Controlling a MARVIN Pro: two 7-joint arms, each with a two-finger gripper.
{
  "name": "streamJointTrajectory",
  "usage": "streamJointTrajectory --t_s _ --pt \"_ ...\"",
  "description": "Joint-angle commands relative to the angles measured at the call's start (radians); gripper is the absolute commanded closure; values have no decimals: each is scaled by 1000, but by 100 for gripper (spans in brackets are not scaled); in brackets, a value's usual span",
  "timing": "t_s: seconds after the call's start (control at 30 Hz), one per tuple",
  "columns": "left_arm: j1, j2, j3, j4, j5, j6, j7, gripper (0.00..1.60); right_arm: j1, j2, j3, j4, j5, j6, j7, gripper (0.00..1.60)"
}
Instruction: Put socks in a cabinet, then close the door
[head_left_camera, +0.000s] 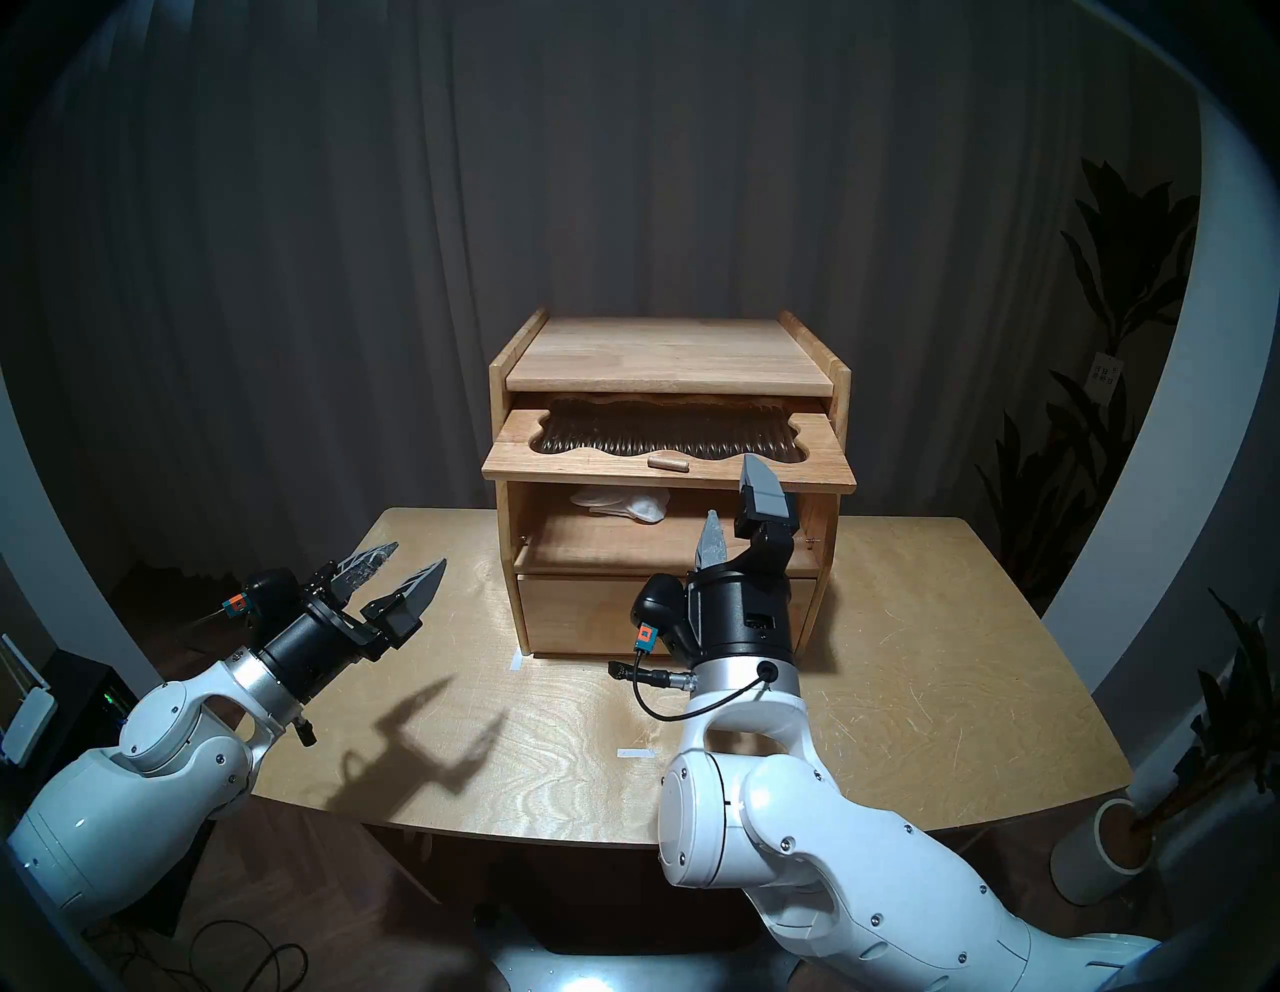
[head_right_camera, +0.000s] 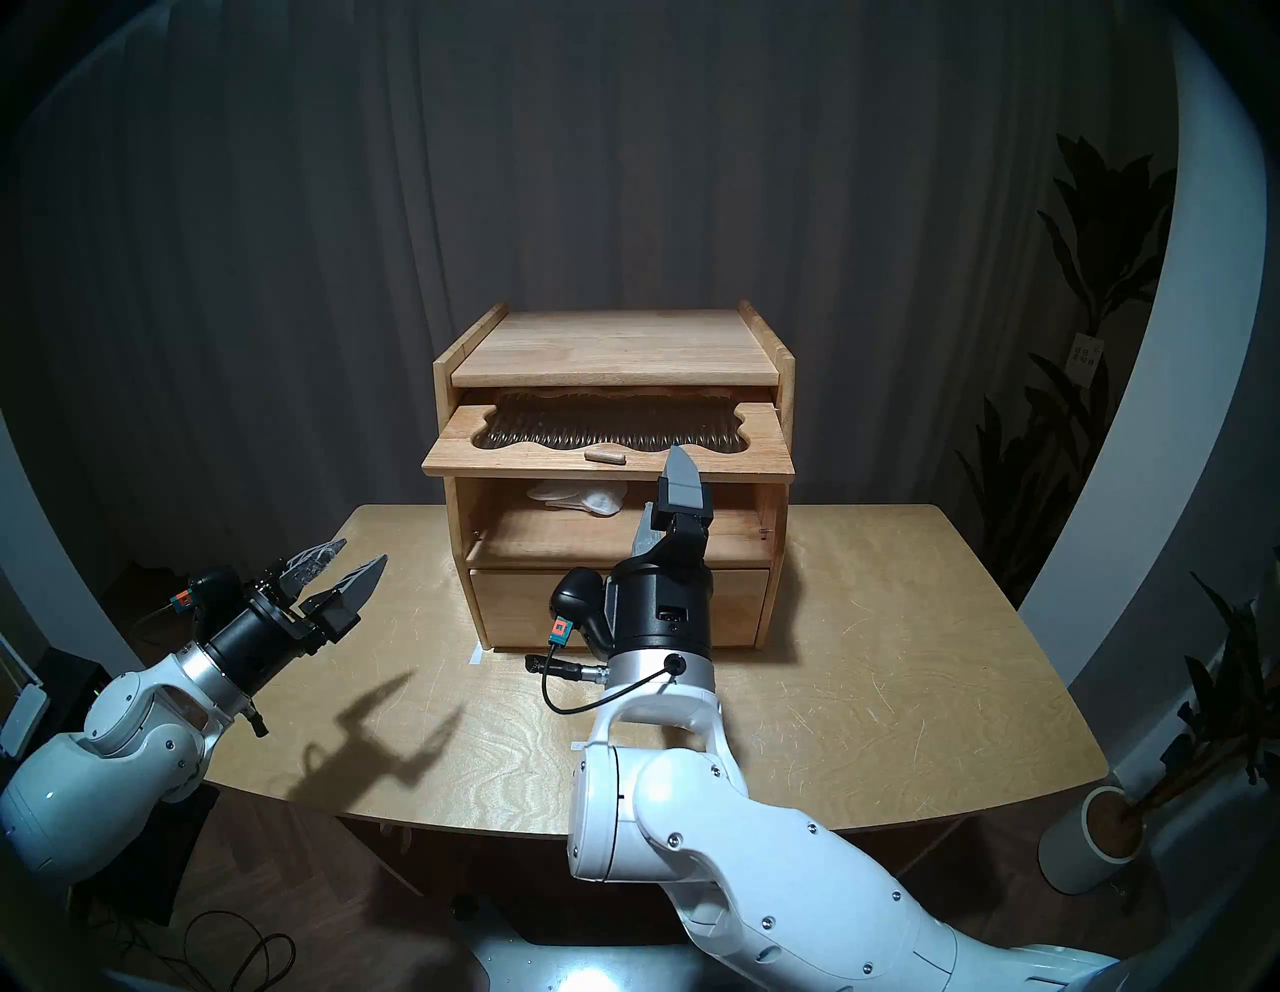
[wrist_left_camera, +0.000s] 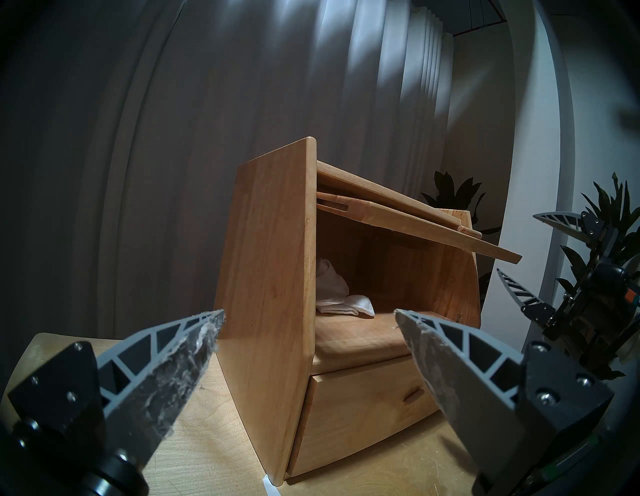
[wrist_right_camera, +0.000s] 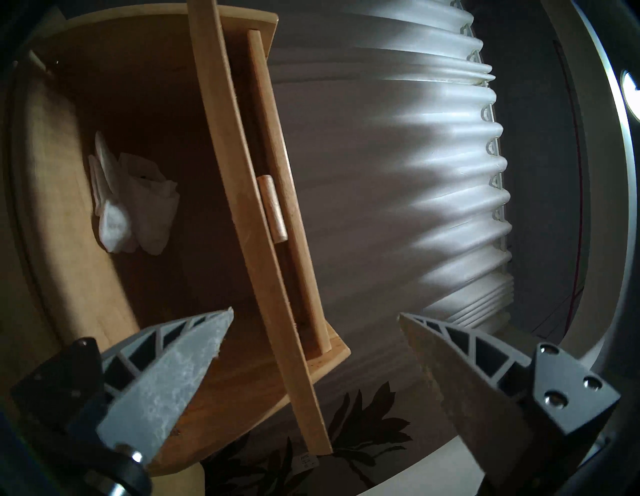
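The wooden cabinet (head_left_camera: 665, 346) stands at the back of the table. Its door (head_left_camera: 665, 461), with ribbed dark glass and a peg handle (head_left_camera: 667, 463), is lifted flat and sticks out over the open compartment. The white socks (head_left_camera: 623, 502) lie bunched inside at the back left, also seen as socks (wrist_right_camera: 135, 204) and socks (wrist_left_camera: 339, 298). My right gripper (head_left_camera: 734, 512) is open in front of the door's right part, one finger above and one below its front edge (wrist_right_camera: 263, 263), touching nothing. My left gripper (head_left_camera: 413, 560) hangs open and empty to the cabinet's left.
The drawer (head_left_camera: 589, 616) under the compartment is shut. The tan table (head_left_camera: 900, 693) carries white tape marks (head_left_camera: 637, 753). Dark curtains hang behind, plants (head_left_camera: 1108, 346) stand at the right, and a white pot (head_left_camera: 1101, 852) sits on the floor.
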Motion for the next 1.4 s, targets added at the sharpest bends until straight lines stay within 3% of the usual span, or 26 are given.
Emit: streamJointTrajectory --t_s 0.0,0.33,0.67,0.7,0.73,0.77,1.17,1.37 --pt "-6 -1 -12 -8 0 -8 2 0 53 -120 22 18 -36 -1 8 0" --pt "-5 -2 -13 -9 0 -9 2 0 70 -198 72 55 -95 -1 75 0" --pt "-4 -2 -13 -9 0 -9 2 0 60 -216 115 57 -193 -1 179 0" --pt "-4 -2 -14 -9 0 -9 3 0 63 -213 111 55 -199 -1 194 107" --pt "-4 -2 -14 -9 0 -9 3 0 63 -208 105 52 -205 -1 208 153" --pt "-4 -2 -14 -9 0 -9 3 0 63 -205 100 51 -213 -1 218 160" --pt "-5 -2 -12 -8 0 -8 2 0 57 -112 18 -16 -263 -1 297 160" --pt "-6 -1 -12 -8 0 -8 2 0 20 -88 53 -65 -291 -1 302 160"
